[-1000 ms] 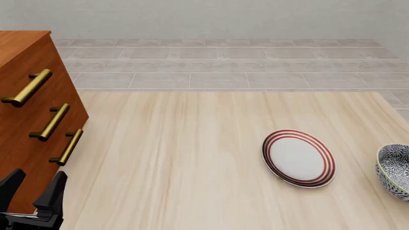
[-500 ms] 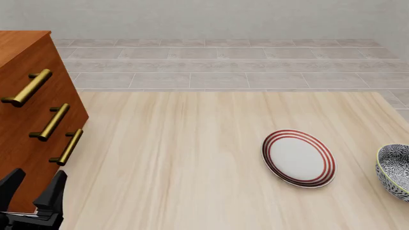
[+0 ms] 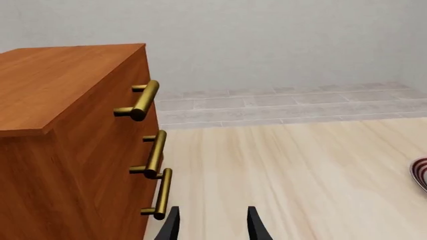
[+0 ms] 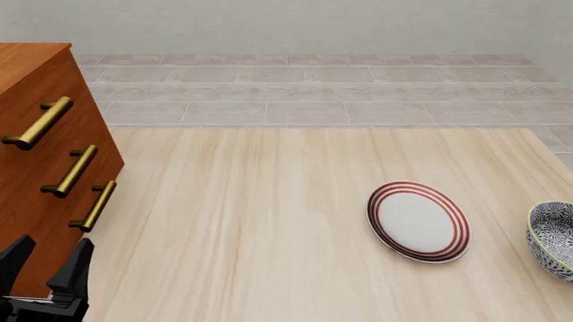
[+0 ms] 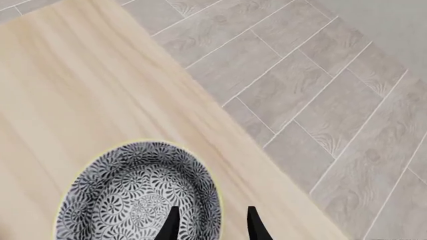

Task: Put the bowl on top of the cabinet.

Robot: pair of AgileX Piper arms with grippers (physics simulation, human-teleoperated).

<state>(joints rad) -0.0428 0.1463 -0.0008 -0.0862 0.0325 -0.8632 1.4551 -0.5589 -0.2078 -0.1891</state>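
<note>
The right hand (image 5: 210, 225), open and empty, hangs above the bowl (image 5: 137, 195) at 4 o'clock on the table (image 4: 268, 221), and next should descend and grip its rim.

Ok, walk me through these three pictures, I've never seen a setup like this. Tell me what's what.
These are simulator renders of a two-armed robot at a wooden table. The front view looks over the table: a tall brown cabinet at left, a red-ringed plate and a patterned bowl at right. The other two come from cameras behind each arm's end effector. The left end effector is open beside the cabinet, holding nothing. The right end effector is open above the bowl's rim, not gripping it. The bowl sits near the table's edge, tiled floor beyond.
</note>
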